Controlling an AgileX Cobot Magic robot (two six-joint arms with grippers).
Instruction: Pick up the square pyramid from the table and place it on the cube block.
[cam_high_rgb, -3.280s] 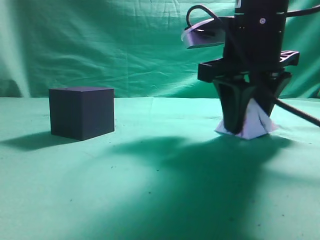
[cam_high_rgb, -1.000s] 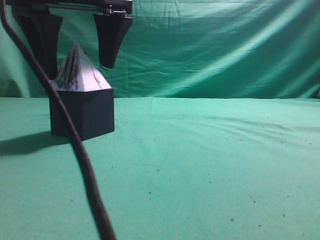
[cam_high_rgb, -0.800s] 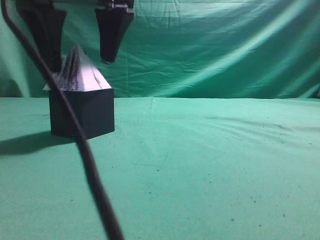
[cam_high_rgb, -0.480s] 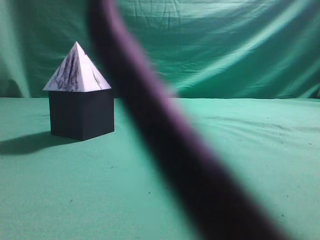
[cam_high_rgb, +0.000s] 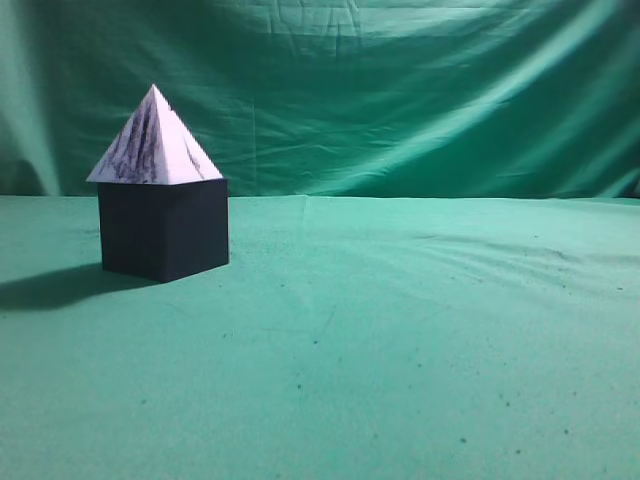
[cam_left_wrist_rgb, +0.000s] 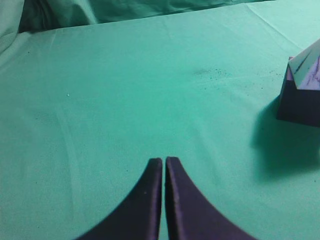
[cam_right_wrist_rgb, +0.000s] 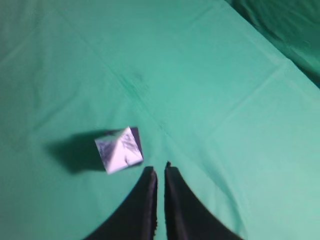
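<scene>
The white marble-patterned square pyramid (cam_high_rgb: 154, 140) stands upright on top of the dark purple-black cube block (cam_high_rgb: 164, 227) at the left of the green table (cam_high_rgb: 400, 340). In the left wrist view the pyramid (cam_left_wrist_rgb: 309, 67) and cube (cam_left_wrist_rgb: 300, 102) show at the right edge. My left gripper (cam_left_wrist_rgb: 164, 162) is shut and empty, well away from them. In the right wrist view I look down on the pyramid (cam_right_wrist_rgb: 119, 149), which hides most of the cube. My right gripper (cam_right_wrist_rgb: 160, 171) is shut and empty, high above and just right of it. Neither gripper shows in the exterior view.
The green cloth backdrop (cam_high_rgb: 400, 90) hangs behind the table. The cube throws a shadow (cam_high_rgb: 50, 285) to its left. Wrinkles run across the cloth at the right.
My right gripper let go of the pyramid on the cube, lifted up and left the exterior view. Its cable swept across the view and is gone. The pyramid stays on the cube.
</scene>
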